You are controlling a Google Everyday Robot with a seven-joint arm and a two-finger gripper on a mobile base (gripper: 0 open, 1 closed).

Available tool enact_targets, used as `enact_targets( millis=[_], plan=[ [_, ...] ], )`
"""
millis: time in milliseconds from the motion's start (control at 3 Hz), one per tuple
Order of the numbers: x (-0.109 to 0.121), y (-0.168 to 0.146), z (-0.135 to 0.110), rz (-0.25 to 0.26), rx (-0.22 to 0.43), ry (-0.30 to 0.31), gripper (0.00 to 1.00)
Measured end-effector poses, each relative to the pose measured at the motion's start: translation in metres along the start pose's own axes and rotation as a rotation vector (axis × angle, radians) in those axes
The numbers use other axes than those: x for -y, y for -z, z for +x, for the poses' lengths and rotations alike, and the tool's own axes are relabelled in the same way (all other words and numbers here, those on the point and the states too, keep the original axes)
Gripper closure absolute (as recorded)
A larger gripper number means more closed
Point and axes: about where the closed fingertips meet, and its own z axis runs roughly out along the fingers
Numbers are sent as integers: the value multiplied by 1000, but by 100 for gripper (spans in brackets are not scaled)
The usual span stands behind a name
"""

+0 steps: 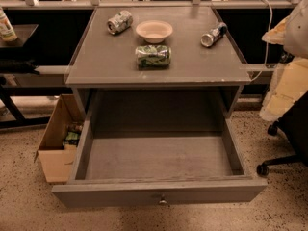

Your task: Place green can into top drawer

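The green can [153, 56] lies on its side on the grey cabinet top [96, 61], just in front of a white bowl [154, 31]. The top drawer [159, 192] stands pulled fully open below it, with a small round knob on its front, and its inside is bare. My gripper is in view. Its pale fingers show at the right edge, well to the right of the can and apart from it.
A silvery-white can [119, 21] lies at the back left of the top and a slim silver and blue can [213, 34] at the back right. A brown cardboard box [57, 143] stands on the floor left of the drawer. A black chair base [284, 158] is at the right.
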Motion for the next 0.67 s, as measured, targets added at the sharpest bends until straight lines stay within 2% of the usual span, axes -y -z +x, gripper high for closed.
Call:
enact_targets(
  millis=[333, 667],
  plan=[
    [32, -23, -22, 6, 80, 7, 0],
    [69, -58, -55, -1, 181, 31, 0]
  ],
)
